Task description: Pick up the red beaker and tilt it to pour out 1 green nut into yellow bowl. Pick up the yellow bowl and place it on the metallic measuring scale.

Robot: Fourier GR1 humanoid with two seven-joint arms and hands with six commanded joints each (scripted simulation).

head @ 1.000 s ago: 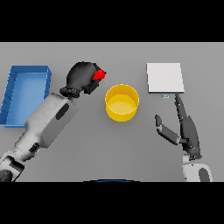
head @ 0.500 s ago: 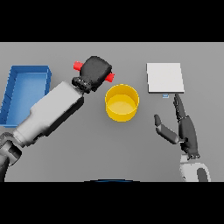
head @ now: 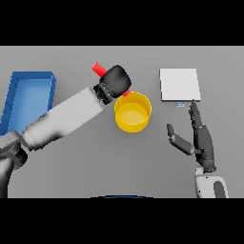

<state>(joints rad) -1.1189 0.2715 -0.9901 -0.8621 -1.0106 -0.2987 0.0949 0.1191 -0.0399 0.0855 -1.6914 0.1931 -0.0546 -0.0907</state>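
Nearest, my right hand (head: 200, 138) hangs open by the bench's right edge. Mid-bench, the yellow bowl (head: 133, 112) looks light, rigid; grip its rim. My left hand (head: 116, 82) clasps the red beaker (head: 99, 69), tipped at the bowl's far-left rim. Scale (head: 179, 85) far right.

We see our left hand (head: 116, 81) wrapped round the red beaker (head: 99, 69), tipped over the yellow bowl (head: 133, 112). Our right hand (head: 199, 138) rests with straight fingers near the scale (head: 179, 85)
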